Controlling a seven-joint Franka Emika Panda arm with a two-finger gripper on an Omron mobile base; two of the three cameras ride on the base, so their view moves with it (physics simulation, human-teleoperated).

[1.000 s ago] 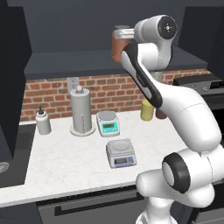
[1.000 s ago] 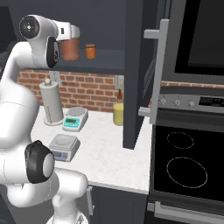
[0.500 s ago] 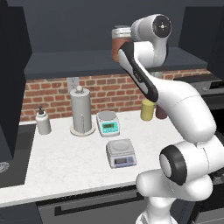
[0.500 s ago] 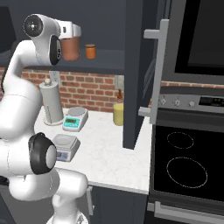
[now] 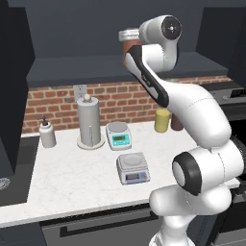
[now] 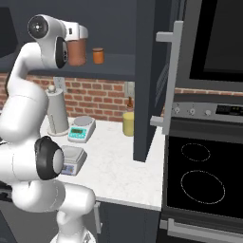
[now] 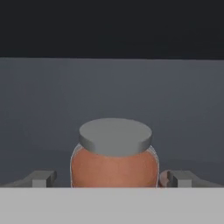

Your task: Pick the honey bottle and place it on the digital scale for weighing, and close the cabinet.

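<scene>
The honey bottle [image 7: 114, 164], a reddish-brown jar with a wide grey lid, stands inside the open cabinet on its shelf [image 5: 81, 65]. It also shows as the honey bottle [image 5: 128, 44] [image 6: 77, 51] beside my raised wrist. My gripper [image 7: 111, 179] is open, with one fingertip on each side of the jar. Both fingers stand a little apart from its wall. The digital scale [image 5: 133, 168] [image 6: 71, 159] lies bare at the counter's front. The cabinet door [image 6: 144, 80] with its silver handle [image 6: 167, 80] stands open.
A round-plate scale with a teal display [image 5: 118, 135], a paper towel holder [image 5: 89, 120], a soap dispenser [image 5: 47, 134] and a yellow canister [image 5: 162, 120] stand along the brick wall. A small orange jar [image 6: 98, 55] shares the shelf. A stove [image 6: 204, 185] lies to the right.
My wrist has shifted slightly up and to the left at the shelf. The jar stays in about the same place.
</scene>
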